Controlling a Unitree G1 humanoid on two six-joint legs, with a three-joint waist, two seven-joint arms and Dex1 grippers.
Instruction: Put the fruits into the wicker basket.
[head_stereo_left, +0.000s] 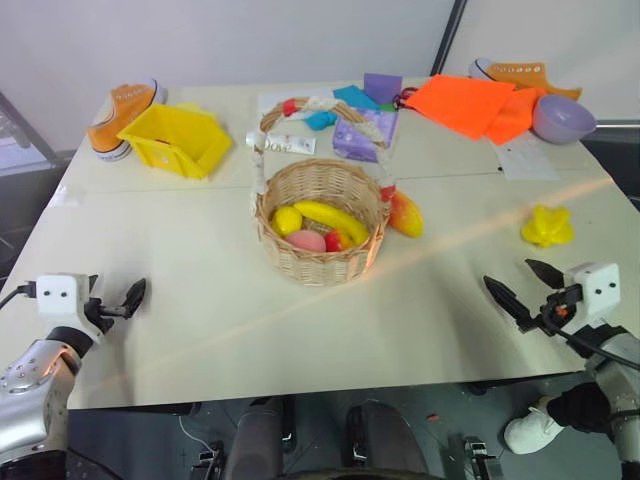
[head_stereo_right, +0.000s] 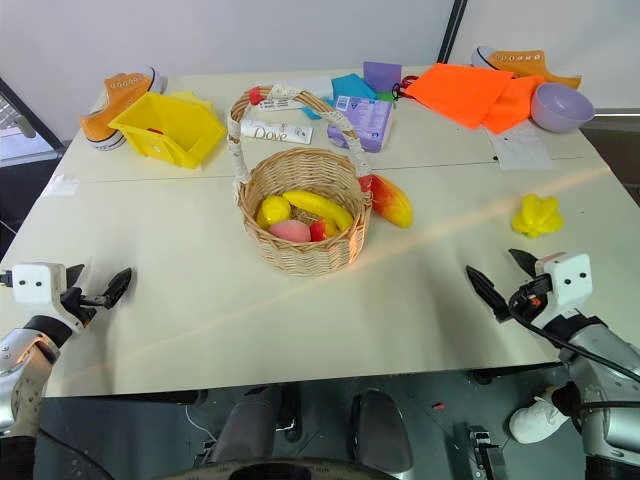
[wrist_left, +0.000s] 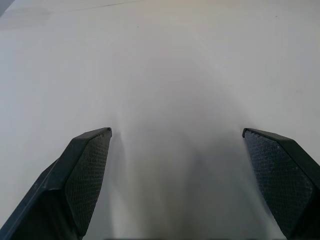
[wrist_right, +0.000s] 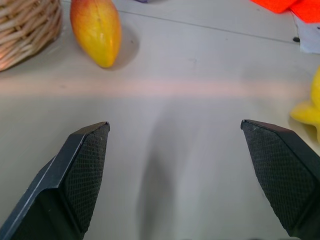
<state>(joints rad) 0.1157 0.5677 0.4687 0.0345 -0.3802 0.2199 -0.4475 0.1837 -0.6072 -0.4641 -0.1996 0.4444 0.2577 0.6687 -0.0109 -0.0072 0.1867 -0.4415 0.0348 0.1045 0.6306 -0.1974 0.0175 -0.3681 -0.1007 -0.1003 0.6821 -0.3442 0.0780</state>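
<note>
Fingers of both the right gripper (head_stereo_right: 503, 278) and the left gripper (wrist_left: 177, 137) stand wide and empty over the bare table (head_stereo_left: 200, 330). Lemon, banana, peach and a small red fruit already lie in the round woven wicker basket (head_stereo_left: 320, 222); the glossy mango (wrist_right: 96, 31) rests just outside its wall, ahead of the right fingers. Lumpy yellow star fruit (head_stereo_right: 537, 214) sits nearest those fingers, but likely next: reach left, close on the mango.
</note>
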